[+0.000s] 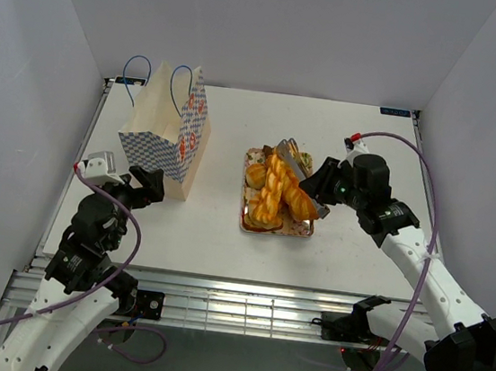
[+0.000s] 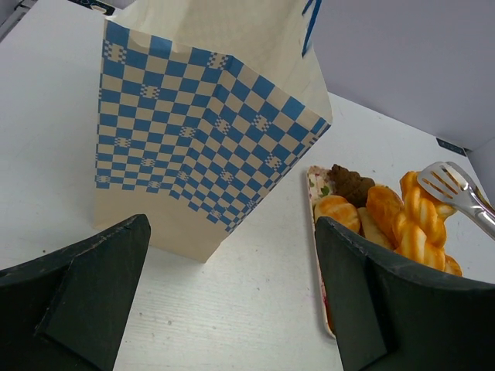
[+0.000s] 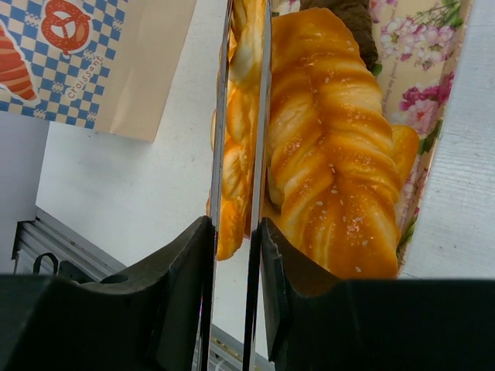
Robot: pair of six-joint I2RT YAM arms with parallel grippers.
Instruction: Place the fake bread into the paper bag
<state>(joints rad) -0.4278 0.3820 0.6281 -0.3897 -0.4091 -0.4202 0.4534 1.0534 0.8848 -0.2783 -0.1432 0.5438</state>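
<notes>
1. Right gripper (image 3: 234,239): clamped on tongs (image 3: 261,116), pinching a twisted loaf (image 3: 240,154), I judged for lifting.
2. Bread (image 1: 274,193): I logged it heaped on tray (image 3: 433,93); bag (image 1: 169,131) upright, apart.
3. Left gripper (image 2: 232,232): agape, empty, near bag, presumably to steady it.

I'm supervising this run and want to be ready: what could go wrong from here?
1. The tongs in the right gripper are squeezed almost together alongside the glossy twisted loaf. Any hold looks thin, so it may slip.
2. The paper bag stands free, with the left gripper open and not gripping it. A dropped loaf could tip it.
</notes>
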